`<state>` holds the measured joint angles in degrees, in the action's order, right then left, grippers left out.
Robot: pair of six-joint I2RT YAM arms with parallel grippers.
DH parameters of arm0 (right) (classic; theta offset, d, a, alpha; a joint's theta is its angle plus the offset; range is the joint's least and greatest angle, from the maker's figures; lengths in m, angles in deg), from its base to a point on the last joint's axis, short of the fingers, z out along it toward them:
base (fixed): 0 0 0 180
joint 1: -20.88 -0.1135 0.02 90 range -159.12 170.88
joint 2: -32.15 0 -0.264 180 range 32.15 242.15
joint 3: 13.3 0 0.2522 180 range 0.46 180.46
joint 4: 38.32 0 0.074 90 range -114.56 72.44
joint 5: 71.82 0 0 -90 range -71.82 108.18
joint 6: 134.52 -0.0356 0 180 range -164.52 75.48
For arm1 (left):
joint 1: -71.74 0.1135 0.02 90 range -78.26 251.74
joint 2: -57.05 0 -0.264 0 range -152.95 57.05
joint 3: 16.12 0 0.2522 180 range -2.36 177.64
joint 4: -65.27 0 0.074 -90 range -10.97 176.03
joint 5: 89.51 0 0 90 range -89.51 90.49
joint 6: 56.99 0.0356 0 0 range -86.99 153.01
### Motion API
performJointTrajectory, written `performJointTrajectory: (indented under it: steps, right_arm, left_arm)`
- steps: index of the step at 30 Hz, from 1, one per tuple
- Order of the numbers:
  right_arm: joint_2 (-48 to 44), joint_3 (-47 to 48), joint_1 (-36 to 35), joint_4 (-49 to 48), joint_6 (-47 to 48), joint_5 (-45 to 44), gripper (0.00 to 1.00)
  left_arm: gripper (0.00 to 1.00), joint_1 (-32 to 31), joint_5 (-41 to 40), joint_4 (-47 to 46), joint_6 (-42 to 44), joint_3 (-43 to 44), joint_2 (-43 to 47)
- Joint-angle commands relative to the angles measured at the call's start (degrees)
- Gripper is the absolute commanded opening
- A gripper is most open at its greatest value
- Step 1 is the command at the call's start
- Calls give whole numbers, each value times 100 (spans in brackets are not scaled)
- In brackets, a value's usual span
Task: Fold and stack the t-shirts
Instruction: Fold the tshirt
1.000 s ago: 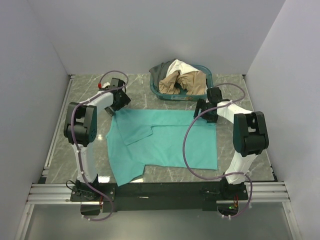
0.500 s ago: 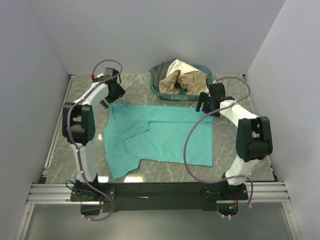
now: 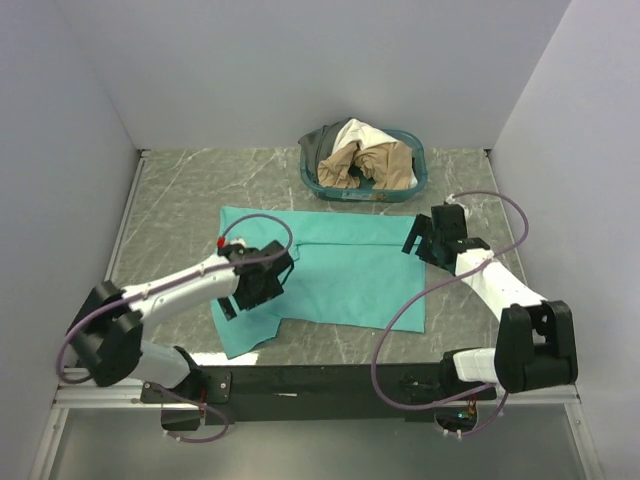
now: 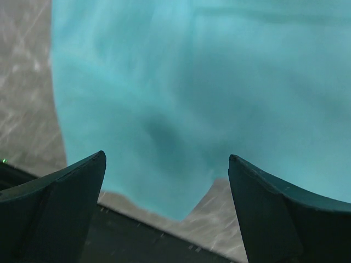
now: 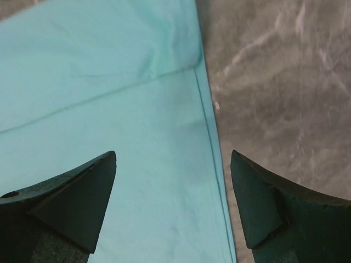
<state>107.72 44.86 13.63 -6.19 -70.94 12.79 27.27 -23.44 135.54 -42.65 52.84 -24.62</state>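
While the teal-green t-shirt (image 3: 340, 270) lies spread out on the grey marbled desk (image 3: 180, 210), both arms reach over it and neither one holds it. The shirt takes the middle of the desk, with one sleeve pointing toward the near edge on the left side.

The left gripper (image 3: 250, 290) hangs over the left part of the shirt, near that sleeve. In the left wrist view its two dark fingers (image 4: 60, 203) stand wide apart, and between them there is only teal cloth below, a little blurred, with the edge of the shirt and a strip of desk at the bottom. Nothing is caught between them.

The right gripper (image 3: 418, 240) is at the right edge of the shirt, toward the far corner. In the right wrist view its fingers (image 5: 71, 197) are also spread wide and grip nothing. The stitched hem of the shirt runs between them: cloth on the left, bare desk on the right.

At the far side of the desk, just beyond the teal shirt, stands the oval teal-blue basket (image 3: 315, 185). Inside it three more shirts are crumpled together: a cream-white shirt (image 3: 362, 133) on top at the back, a tan-beige shirt (image 3: 375, 160) in front of it, and a dark grey shirt (image 3: 318, 145) at the left.
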Motion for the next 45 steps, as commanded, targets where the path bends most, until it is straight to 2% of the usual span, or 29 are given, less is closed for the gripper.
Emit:
performJointTrajectory:
  steps: [1,2,5,10,14,17,22,34,38,39,45]
  right_arm:
    - [-516,-247,-23,-229,-171,-234,91]
    - [-569,-317,-23,-194,-162,-261,91]
    - [-771,-441,-23,-149,-119,-349,91]
    - [-816,-529,-23,-194,-75,-305,91]
    - [-816,-573,-31,-255,-30,-156,91]
    - [-851,-573,-23,-299,5,-129,91]
    - [-895,-555,-23,-194,-22,-226,91]
    - [-1255,-520,-23,588,-434,-718,91]
    - [-1527,-625,-22,843,-487,-525,91]
    - [-1589,-661,-23,939,-505,-490,91]
    - [-2116,-872,-57,1536,-689,142,90]
  left_arm:
    - [99,-649,115,449,-1073,-272,862]
    - [100,-929,281,370,-1187,-412,985]
    - [100,-1160,563,457,-1477,-728,1284]
    - [99,-1152,722,370,-2022,-1467,1741]
    - [95,-1038,731,-227,-2261,-2056,2198]
    - [87,-758,722,-606,-1990,-2294,2322]
    - [64,-440,854,-484,-1698,-2400,1919]
    - [34,-422,1048,-721,-1390,-2365,960]
    - [11,-422,934,-580,-1294,-2242,775]
    - [1,-431,916,-571,-1259,-2216,740]
    - [1,-431,696,-194,-1197,-1864,1046]
